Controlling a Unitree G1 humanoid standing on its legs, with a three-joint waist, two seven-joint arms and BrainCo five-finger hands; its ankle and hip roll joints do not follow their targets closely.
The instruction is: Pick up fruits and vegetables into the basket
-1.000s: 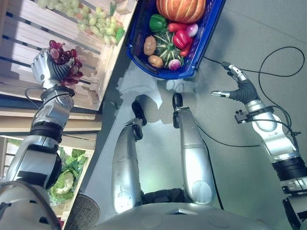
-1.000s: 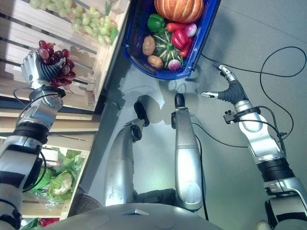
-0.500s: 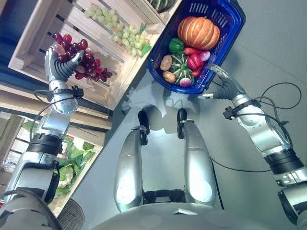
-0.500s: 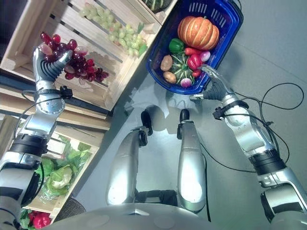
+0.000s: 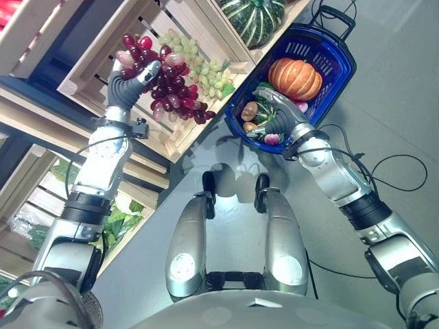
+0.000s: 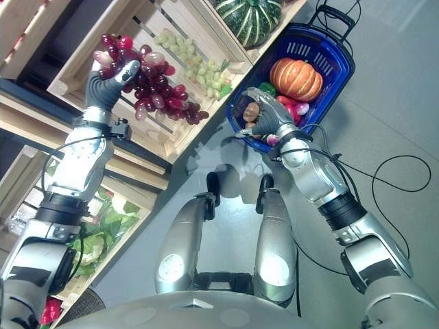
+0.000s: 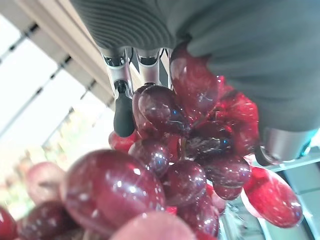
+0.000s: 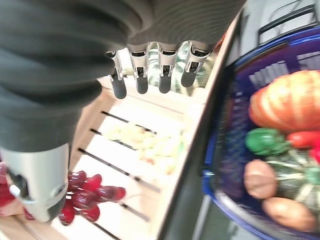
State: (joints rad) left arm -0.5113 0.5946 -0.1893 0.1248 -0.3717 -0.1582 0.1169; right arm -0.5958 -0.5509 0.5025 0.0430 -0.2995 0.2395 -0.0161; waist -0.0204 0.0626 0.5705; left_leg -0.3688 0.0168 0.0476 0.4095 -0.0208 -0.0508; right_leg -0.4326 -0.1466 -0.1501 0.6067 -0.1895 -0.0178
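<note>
The bunch of red grapes [image 5: 168, 86] is a long, loose cluster of glossy dark-red and wine-coloured berries, a few paler pink ones at the top end, trailing down to a thinner tail of smaller berries. It is held up in front of a slatted wooden crate [image 5: 96, 58] on the shelf, its top end wrapped in the curled fingers of the left hand [image 5: 130, 81] (in the wrist view the berries press right up against the palm, shiny and a little translucent). Deeper in the same crate lies a bunch of green grapes [image 5: 202, 65], pale and smaller-berried, just behind the red ones. In the next crate along sits a dark green striped squash [image 5: 255, 19]. Down on the grey floor, beside the shelf, stands the blue basket [image 5: 339, 75] with a black handle, already loaded: an orange pumpkin [image 5: 295, 77] on top, with a brown potato [image 5: 249, 110] and a red pepper [image 6: 289, 106] partly showing near it. The right hand [image 5: 273, 118] hangs over the basket's near rim, its fingers straight and relaxed, holding nothing. On a lower shelf, under the left arm, are leafy green vegetables [image 5: 116, 223].
</note>
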